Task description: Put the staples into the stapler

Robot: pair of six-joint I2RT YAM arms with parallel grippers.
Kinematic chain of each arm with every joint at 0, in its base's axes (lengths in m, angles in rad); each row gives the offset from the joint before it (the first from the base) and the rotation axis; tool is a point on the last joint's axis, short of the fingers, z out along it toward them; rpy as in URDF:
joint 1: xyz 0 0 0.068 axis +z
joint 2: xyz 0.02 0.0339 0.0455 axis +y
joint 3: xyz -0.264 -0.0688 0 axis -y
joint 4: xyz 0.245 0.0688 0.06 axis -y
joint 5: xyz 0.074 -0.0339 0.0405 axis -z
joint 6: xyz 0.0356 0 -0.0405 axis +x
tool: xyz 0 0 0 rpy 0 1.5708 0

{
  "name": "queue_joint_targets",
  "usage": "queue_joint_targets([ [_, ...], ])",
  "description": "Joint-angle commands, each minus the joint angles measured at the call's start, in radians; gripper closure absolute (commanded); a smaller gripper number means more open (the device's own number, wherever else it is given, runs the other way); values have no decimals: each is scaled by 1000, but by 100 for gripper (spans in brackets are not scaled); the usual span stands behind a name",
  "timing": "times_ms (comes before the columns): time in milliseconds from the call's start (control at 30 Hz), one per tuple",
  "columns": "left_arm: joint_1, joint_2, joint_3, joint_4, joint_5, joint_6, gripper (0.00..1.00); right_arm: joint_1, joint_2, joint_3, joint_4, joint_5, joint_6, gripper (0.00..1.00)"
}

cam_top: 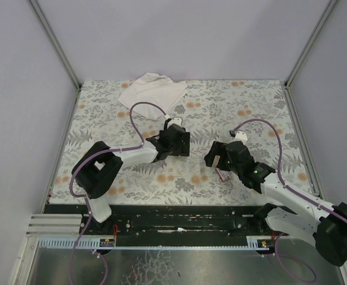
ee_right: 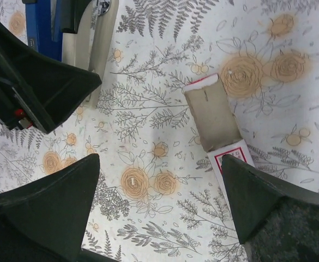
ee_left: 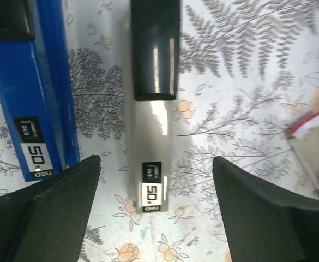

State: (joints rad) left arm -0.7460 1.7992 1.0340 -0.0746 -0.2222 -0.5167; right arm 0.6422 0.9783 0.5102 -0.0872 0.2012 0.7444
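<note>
The staples (ee_right: 214, 117) are found boxed, flap open, on the tabletop (ee_left: 246, 109) right of the grey stapler (ee_left: 151, 136); no strip is judged loaded yet. The left fingers (ee_left: 50, 213) and right fingers (ee_right: 50, 218) are held apart, empty

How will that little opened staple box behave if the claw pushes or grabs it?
The staple box looks like thin card with its end open, so a firm squeeze would probably crush it. It lies flat on the flowered cloth, so a push should slide it, not tip it.
</note>
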Motion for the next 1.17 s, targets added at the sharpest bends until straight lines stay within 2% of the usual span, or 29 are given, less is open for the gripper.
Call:
queue_joint_targets([
  [0, 5, -78, 20, 105, 83, 98, 13, 1, 56, 127, -9, 12, -171, 1],
  [100, 56, -120, 30, 120, 178, 122, 10, -20, 132, 221, -31, -39, -286, 1],
  [200, 180, -201, 11, 133, 202, 110, 8, -95, 191, 313, -69, -21, -371, 1],
  [333, 477, -373, -120, 215, 244, 39, 3, -299, 160, 296, 16, -103, -429, 1],
  [433, 718, -515, -292, 318, 198, -33, 0, -495, 99, 194, 154, -214, -404, 1],
  [500, 814, -601, -397, 367, 100, -35, 0, -573, 73, 115, 241, -199, -400, 1],
  [600, 827, -715, -556, 459, -89, 36, 0, -593, 44, -5, 376, -23, -449, 1],
  [700, 824, -720, -689, 666, -113, 102, 0, -595, 54, -115, 550, 102, -495, 1],
  [1000, 814, -523, -801, 969, -106, 259, 0, -595, 217, -331, 1017, 176, -603, 1],
  [1133, 798, -501, -800, 1009, -103, 245, 0, -595, 278, -340, 1110, 171, -625, 1],
])
